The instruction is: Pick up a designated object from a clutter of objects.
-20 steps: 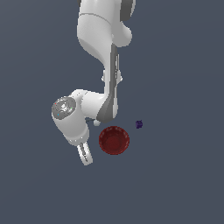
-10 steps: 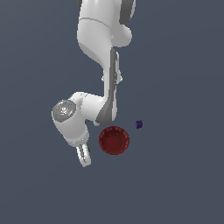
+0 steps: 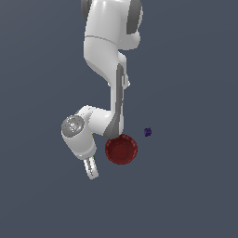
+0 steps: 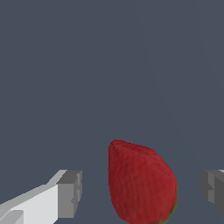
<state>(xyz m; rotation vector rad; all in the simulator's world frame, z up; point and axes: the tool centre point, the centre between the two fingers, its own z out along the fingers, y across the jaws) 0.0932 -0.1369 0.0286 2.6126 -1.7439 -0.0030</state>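
Note:
The red strawberry (image 4: 140,183), a little green at its base, shows low in the middle of the wrist view. It lies on the grey floor between my gripper's (image 4: 142,193) two grey fingertips, apart from both, so the jaws stand open around it. In the exterior view the gripper (image 3: 94,171) points down at the floor, to the exterior view's left of the dark-red bowl (image 3: 121,148). The strawberry itself does not show there. Of the clutter only the bowl and a small purple blob (image 3: 148,132) show.
The white arm (image 3: 111,69) reaches down from the top of the exterior view and bends just behind the bowl. It may hide other small items. Everything rests on a plain dark grey floor.
In the exterior view the wrist has sunk a little towards the floor, and the fingers with it. The bowl and the purple blob have not moved.

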